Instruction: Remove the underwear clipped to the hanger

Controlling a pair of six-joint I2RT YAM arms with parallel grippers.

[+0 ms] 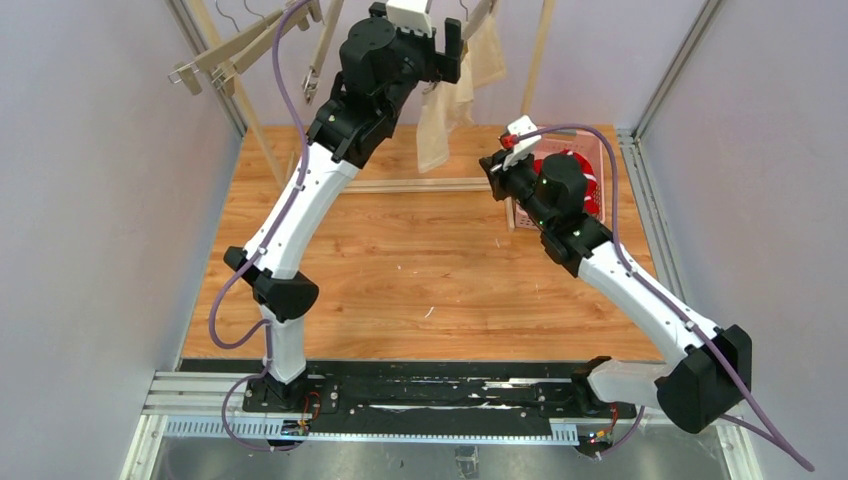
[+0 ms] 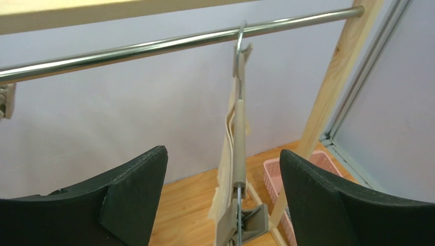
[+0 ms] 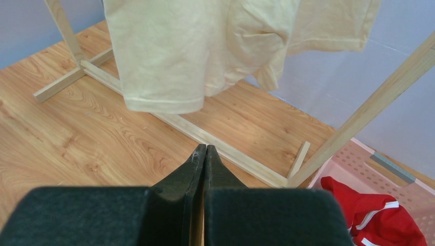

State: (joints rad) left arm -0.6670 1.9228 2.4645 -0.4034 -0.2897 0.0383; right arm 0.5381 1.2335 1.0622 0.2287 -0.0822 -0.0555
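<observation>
Cream underwear [image 1: 440,120] hangs from a hanger at the rack's far side in the top view; we note the left gripper [image 1: 440,45] raised beside it and the right gripper [image 1: 505,165] lower, near a pink basket [image 1: 598,175] holding red underwear [image 1: 570,170].

From the left wrist, we see jaws wide apart, holding nothing, facing the hanger [image 2: 238,148] on the metal rail [image 2: 154,48].

From the right wrist, jaws pressed together, empty, below the cream fabric.
</observation>
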